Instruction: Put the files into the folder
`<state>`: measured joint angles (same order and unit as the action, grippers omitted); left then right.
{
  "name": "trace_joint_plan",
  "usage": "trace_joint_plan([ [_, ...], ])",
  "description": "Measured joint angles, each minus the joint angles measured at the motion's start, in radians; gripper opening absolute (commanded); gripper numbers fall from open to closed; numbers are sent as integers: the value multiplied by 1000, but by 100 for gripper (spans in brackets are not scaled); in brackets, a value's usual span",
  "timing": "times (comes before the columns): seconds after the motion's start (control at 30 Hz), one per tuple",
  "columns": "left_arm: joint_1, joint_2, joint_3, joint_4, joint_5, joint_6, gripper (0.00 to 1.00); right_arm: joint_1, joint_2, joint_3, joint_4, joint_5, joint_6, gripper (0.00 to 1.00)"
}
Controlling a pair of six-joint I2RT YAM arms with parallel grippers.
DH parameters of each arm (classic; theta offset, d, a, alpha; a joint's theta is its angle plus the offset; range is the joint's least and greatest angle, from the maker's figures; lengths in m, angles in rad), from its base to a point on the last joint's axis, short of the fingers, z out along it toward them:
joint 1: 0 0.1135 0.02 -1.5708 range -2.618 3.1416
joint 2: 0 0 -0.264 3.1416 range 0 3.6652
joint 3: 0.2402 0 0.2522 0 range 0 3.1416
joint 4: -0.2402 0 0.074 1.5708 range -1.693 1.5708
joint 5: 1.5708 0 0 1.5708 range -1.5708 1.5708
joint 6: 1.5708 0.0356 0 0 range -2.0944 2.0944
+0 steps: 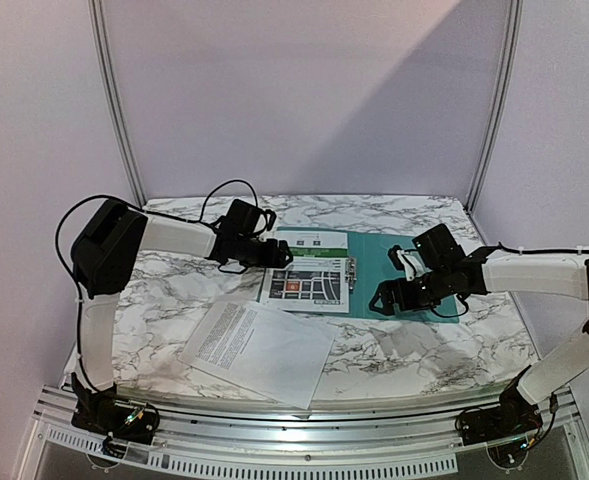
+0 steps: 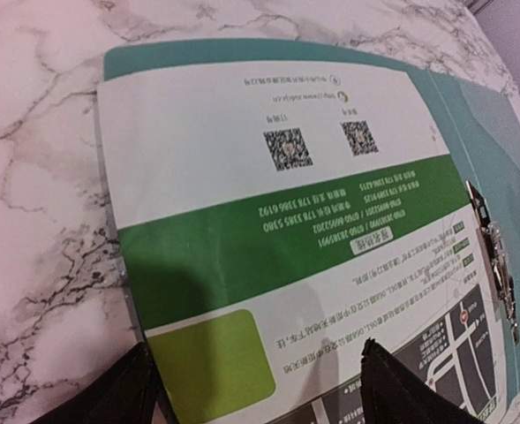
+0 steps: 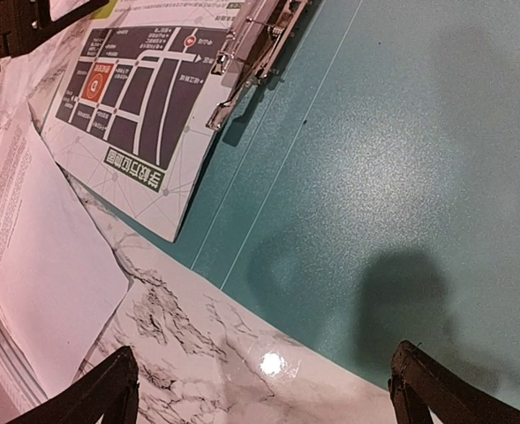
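The folder (image 1: 369, 250) lies open on the marble table (image 1: 164, 290), with the green map sheet (image 1: 309, 280) flat on its left half beside the metal clip (image 1: 352, 272), a near corner poking past the folder's edge. The white text sheet (image 1: 259, 350) rests outside on the table toward the front, just beside the map sheet. The left gripper (image 1: 284, 255) hangs over the map sheet's far part with fingers spread, grasping nothing, and the right gripper (image 1: 382, 298) hovers over the folder's near right part, fingers wide apart and empty.
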<state>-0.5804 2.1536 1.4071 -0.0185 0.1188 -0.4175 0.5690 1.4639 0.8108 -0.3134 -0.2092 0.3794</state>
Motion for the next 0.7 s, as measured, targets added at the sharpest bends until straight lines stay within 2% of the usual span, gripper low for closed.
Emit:
trace_joint_plan([
  [0.27,1,54,102,-14,0,42,79,0,11,0,7,-10,1,99],
  [0.5,1,61,115,-25,-13,52,79,0,11,0,9,-12,4,99],
  [0.6,-2,36,95,-28,-49,62,81,0,11,0,19,-21,5,99],
  [0.7,-8,-18,69,-40,-76,77,87,0,11,0,48,-54,14,99],
])
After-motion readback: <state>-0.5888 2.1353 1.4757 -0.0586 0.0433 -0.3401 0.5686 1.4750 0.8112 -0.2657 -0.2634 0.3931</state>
